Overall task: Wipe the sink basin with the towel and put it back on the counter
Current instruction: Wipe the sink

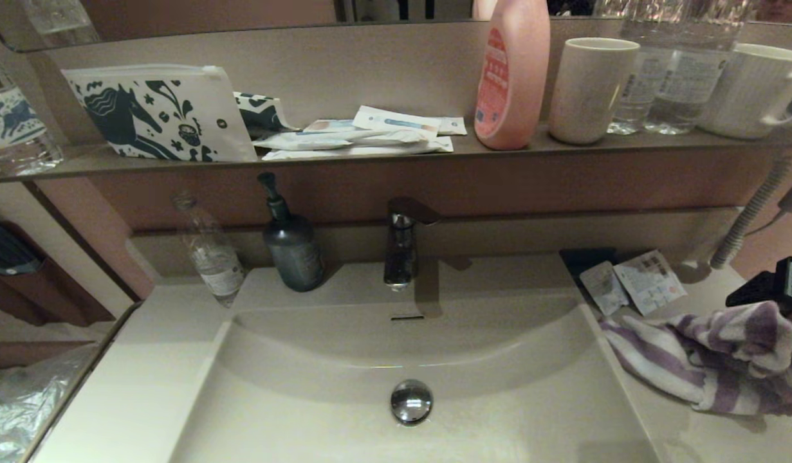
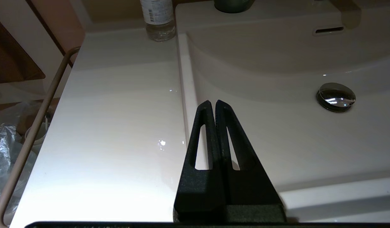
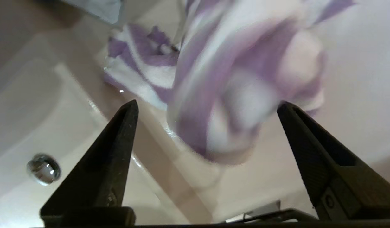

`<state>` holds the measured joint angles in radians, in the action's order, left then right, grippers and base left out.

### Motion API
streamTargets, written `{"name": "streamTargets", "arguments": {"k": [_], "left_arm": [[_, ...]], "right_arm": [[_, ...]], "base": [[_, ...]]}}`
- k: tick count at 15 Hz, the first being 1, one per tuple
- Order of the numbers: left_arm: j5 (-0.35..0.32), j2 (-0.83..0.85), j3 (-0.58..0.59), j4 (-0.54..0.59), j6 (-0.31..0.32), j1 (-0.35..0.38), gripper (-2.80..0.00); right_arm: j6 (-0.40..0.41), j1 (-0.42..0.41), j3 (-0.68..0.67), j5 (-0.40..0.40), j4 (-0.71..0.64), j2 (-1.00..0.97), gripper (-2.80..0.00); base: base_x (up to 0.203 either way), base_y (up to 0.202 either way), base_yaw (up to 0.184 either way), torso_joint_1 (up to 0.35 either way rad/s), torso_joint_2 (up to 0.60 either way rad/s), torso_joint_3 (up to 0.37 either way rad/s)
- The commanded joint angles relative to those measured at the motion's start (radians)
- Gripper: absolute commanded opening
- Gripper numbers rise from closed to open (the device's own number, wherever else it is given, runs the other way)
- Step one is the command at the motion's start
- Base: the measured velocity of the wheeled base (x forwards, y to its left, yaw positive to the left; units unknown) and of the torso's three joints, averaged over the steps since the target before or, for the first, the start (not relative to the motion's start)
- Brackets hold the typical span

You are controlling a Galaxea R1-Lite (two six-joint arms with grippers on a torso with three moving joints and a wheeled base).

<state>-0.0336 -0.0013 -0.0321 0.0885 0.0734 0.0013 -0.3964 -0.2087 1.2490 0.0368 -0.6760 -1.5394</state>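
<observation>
- One towel [image 1: 711,360], bunched on the tabletop [image 1: 724,437] right of the basin [image 1: 498,411], one corner at the basin's rim.
- Right end effector [image 3: 207,106]: fingers wide apart, straddling a raised fold of cloth, not clamped.
- Left end effector [image 2: 213,104]: fingers together, empty, parked over the basin's left rim.
- Handling guess: soft, light, floppy terry; it'll sag and trail. Pinch the tallest fold, not the flat striped edge.
</observation>
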Motion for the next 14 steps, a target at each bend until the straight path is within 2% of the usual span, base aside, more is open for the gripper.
{"name": "streamTargets", "arguments": {"k": [1, 5, 6, 9, 12, 14], "left_arm": [[0.000, 0.001, 0.000, 0.000, 0.000, 0.000, -2.80], [0.000, 0.001, 0.000, 0.000, 0.000, 0.000, -2.80], [0.000, 0.001, 0.000, 0.000, 0.000, 0.000, -2.80], [0.000, 0.001, 0.000, 0.000, 0.000, 0.000, -2.80], [0.000, 0.001, 0.000, 0.000, 0.000, 0.000, -2.80], [0.000, 0.001, 0.000, 0.000, 0.000, 0.000, -2.80]], "right_arm": [[-0.004, 0.002, 0.057, -0.007, -0.014, -0.019, 0.00], [-0.004, 0.002, 0.071, -0.006, -0.044, 0.009, 0.00], [-0.004, 0.002, 0.061, -0.004, -0.056, 0.018, -2.80], [0.025, 0.001, 0.004, -0.004, -0.063, 0.062, -2.80], [0.162, -0.006, -0.126, -0.006, -0.051, 0.146, -2.80], [0.178, -0.024, -0.205, -0.005, 0.027, 0.153, -2.80]], "base": [[0.000, 0.000, 0.000, 0.000, 0.00, 0.000], [0.000, 0.000, 0.000, 0.000, 0.00, 0.000], [0.000, 0.000, 0.000, 0.000, 0.00, 0.000], [0.000, 0.000, 0.000, 0.000, 0.00, 0.000], [0.000, 0.000, 0.000, 0.000, 0.00, 0.000], [0.000, 0.000, 0.000, 0.000, 0.00, 0.000]]}}
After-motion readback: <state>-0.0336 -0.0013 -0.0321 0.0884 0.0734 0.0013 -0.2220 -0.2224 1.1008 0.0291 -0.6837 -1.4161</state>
